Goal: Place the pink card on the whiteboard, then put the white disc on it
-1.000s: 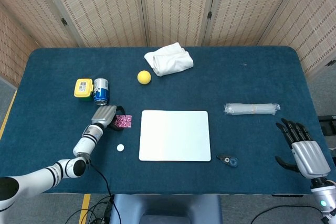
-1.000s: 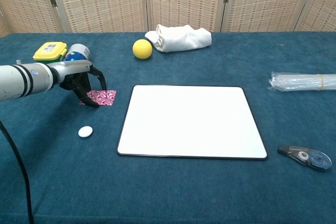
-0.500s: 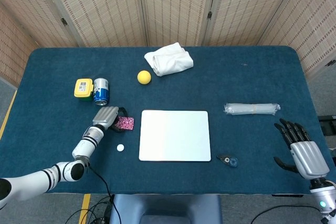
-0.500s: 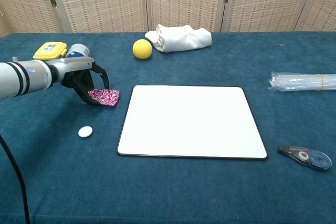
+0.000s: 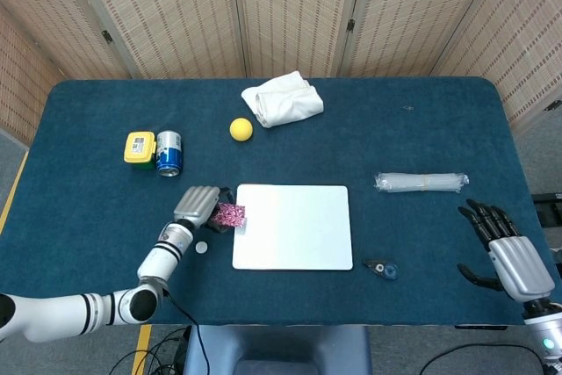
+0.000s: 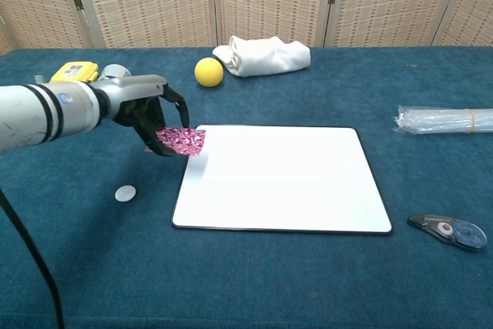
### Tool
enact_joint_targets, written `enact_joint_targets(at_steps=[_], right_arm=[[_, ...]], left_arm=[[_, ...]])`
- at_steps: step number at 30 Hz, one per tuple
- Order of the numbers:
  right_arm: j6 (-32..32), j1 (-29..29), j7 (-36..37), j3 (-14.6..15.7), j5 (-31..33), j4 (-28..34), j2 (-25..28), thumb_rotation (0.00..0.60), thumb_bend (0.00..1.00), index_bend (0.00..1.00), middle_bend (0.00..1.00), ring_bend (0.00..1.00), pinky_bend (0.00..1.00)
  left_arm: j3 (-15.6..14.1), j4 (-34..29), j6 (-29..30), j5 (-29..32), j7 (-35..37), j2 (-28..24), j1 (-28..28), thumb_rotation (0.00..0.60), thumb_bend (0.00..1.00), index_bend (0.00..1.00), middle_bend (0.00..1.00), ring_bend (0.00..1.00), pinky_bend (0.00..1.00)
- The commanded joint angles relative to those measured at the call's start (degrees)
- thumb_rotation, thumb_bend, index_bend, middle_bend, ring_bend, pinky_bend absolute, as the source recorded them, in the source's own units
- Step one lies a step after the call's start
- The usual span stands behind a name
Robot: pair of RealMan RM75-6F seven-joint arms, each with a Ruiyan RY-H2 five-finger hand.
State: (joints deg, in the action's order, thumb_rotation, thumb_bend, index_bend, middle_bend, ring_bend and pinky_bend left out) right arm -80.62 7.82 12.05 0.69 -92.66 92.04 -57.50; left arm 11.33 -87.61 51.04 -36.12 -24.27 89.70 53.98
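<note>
My left hand point(image 5: 198, 207) point(image 6: 151, 114) holds the pink patterned card point(image 5: 231, 214) point(image 6: 182, 141) lifted off the cloth, right at the left edge of the whiteboard point(image 5: 294, 226) point(image 6: 281, 178). The small white disc point(image 5: 201, 248) point(image 6: 125, 193) lies on the blue table to the left of the board, below the hand. My right hand point(image 5: 507, 251) hovers at the table's near right corner with fingers spread and nothing in it; only the head view shows it.
A yellow box point(image 5: 139, 147) and a blue can point(image 5: 169, 153) stand at the left. A yellow ball point(image 5: 241, 129) and white cloth point(image 5: 282, 100) lie at the back. A clear wrapped roll point(image 5: 421, 183) and a tape dispenser point(image 5: 382, 268) lie right of the board.
My left hand has lifted the pink card off the table and carried it right, from beside the can to the whiteboard's left edge. The right hand barely shifted.
</note>
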Motion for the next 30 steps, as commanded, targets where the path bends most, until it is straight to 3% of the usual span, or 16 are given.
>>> enact_joint_targets(at_steps=[1, 10, 23, 30], right_arm=[[-1.3, -0.4, 4.5, -0.3, 0.2, -1.1, 1.5, 0.600, 0.17, 0.00, 0.00, 0.00, 0.00], [-4.7, -2.0, 13.8, -0.3, 0.1, -3.5, 3.9, 0.600, 0.17, 0.00, 0.00, 0.00, 0.00], [-7.2, -3.6, 17.8, -0.7, 0.5, -5.5, 4.7, 0.600, 0.17, 0.00, 0.00, 0.00, 0.00], [-6.6, -3.6, 16.6, -1.1, 1.2, -5.2, 4.6, 0.600, 0.17, 0.00, 0.00, 0.00, 0.00]], left_arm=[[1.0, -1.1, 2.4, 2.9, -3.6, 4.5, 3.0, 0.600, 0.27, 0.41, 1.00, 1.00, 1.00], [4.6, -1.4, 4.9, 9.6, -11.1, 11.8, 10.0, 0.600, 0.27, 0.41, 1.00, 1.00, 1.00], [6.1, 14.6, -3.4, 10.2, -10.4, 20.4, 15.5, 0.600, 0.27, 0.41, 1.00, 1.00, 1.00], [6.6, 20.4, -7.3, 8.9, -7.5, 20.2, 15.5, 0.600, 0.27, 0.41, 1.00, 1.00, 1.00]])
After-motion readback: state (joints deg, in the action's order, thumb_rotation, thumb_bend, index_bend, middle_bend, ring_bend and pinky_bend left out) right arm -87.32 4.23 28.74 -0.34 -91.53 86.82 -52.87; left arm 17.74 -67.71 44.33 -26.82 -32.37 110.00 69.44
